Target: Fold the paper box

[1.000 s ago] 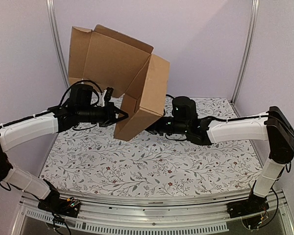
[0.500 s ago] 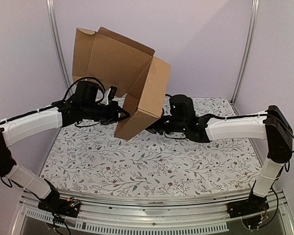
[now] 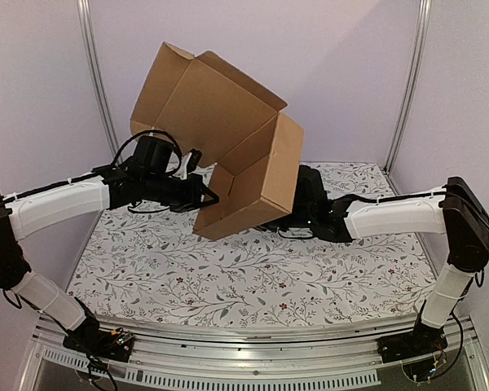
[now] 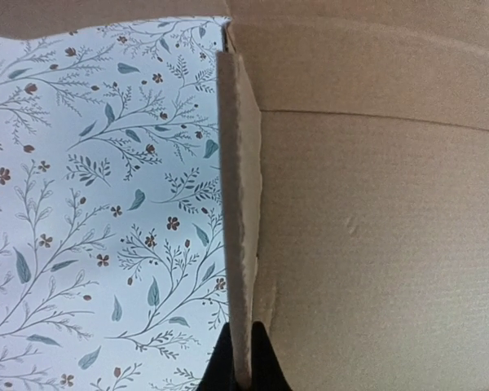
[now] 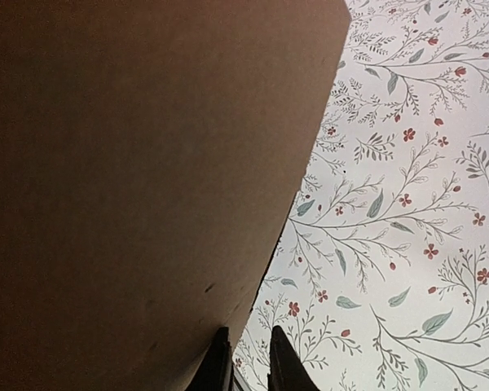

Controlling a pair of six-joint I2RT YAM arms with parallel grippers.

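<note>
left claw (image 4: pixel 243 362) clenched on the paper box (image 3: pixel 228 114) wall edge — right claw (image 5: pixel 250 358) just beside the box's underside, grip i can't tell.

Your worktop (image 3: pixel 253 329) carries a white cloth (image 3: pixel 253 281) printed with grey-green leafy sprigs and small red flowers. You see it lying flat below the left claw (image 4: pixel 243 338) and under the right claw (image 5: pixel 248 346).
</note>
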